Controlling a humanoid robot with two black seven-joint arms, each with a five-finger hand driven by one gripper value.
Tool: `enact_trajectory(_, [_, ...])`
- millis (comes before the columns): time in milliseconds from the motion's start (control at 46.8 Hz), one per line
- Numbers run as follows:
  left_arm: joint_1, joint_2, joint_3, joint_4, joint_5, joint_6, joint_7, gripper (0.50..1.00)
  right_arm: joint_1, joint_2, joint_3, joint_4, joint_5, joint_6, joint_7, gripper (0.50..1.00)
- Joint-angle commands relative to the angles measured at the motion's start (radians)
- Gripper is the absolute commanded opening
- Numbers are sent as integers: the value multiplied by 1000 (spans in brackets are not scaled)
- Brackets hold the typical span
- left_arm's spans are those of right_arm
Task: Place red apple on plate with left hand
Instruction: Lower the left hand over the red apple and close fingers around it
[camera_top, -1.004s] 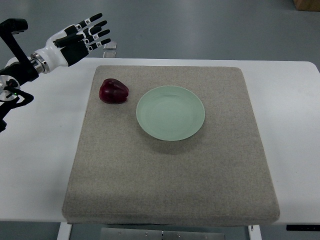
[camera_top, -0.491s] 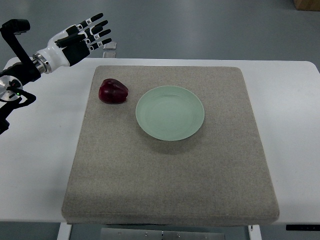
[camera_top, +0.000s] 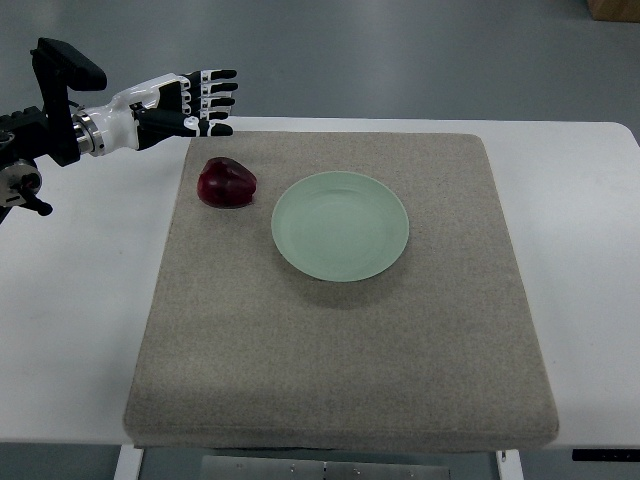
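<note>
In the top view you see the left hand at the far left corner of the grey mat, fingers stretched out and holding nothing. The red apple lies on the mat just below the hand — beside the green plate, not touching it.

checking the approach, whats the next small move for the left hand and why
Probably lower the left hand toward the red apple and bring the open fingers around it. The hand hovers beyond the apple, holding nothing, and the apple sits on the mat left of the empty green plate.
</note>
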Motion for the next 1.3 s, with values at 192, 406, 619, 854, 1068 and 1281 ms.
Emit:
enact_trajectory(192, [-81,67,4,-82,377,-1,-3,996,0,0,0,0,0,0,0,928])
enact_trajectory(406, [-99,118,7,-138,590,2,-8,996,0,0,0,0,0,0,0,928])
enact_trajectory(619, [-98,136,13,-186,633,2,-34,996,0,0,0,0,0,0,0,930])
enact_trajectory(854, [-98,136,13,-211,784,15,-42,990,0,0,0,1,2,0,0,930])
enact_trajectory(1068, [-98,135,20,-247,857,27,-55,986,0,0,0,0,0,0,0,928])
enact_trajectory(1281, [-98,118,30,-253,1023,29,-55,975,0,0,0,0,0,0,0,928])
